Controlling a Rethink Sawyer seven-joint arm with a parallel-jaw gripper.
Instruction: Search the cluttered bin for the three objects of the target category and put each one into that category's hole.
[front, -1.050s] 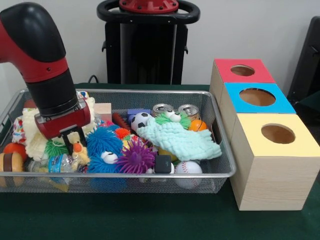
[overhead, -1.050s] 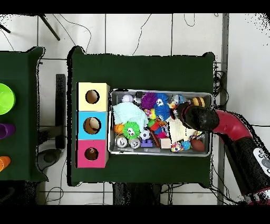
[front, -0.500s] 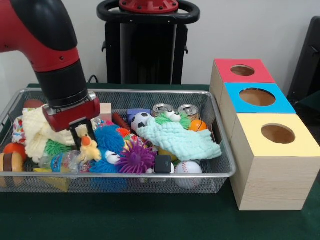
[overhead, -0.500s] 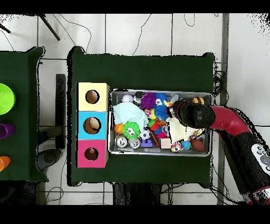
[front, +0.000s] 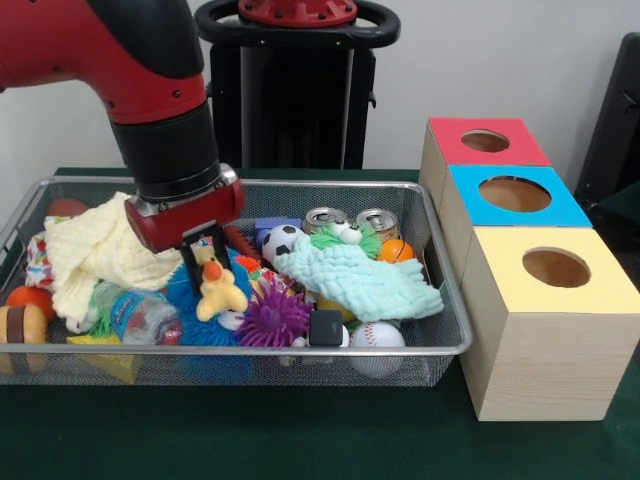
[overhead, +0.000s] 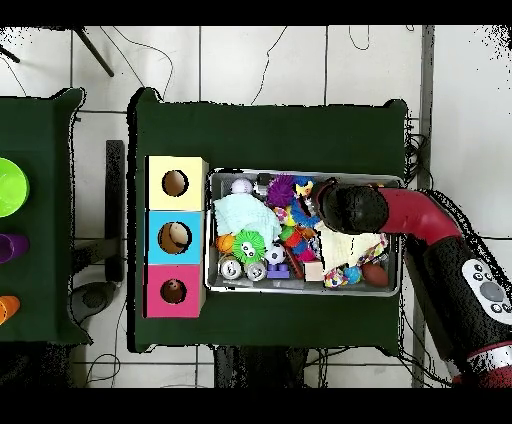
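From my remote station I see the gripper (front: 207, 262) with jaws clamped on a yellow duck toy (front: 219, 293), held just above the clutter in the wire bin (front: 250, 353). I judge the lift should go straight up until the duck clears the purple spiky ball (front: 272, 315), then cross to the boxes. Counted: one baseball (front: 377, 336), two cans (front: 352, 221), three holed boxes, yellow (front: 556, 268) nearest, then blue, then red.

Three hole boxes (front: 520, 250), two cans (front: 352, 222), two cloths (front: 362, 280), one bin (front: 300, 350)
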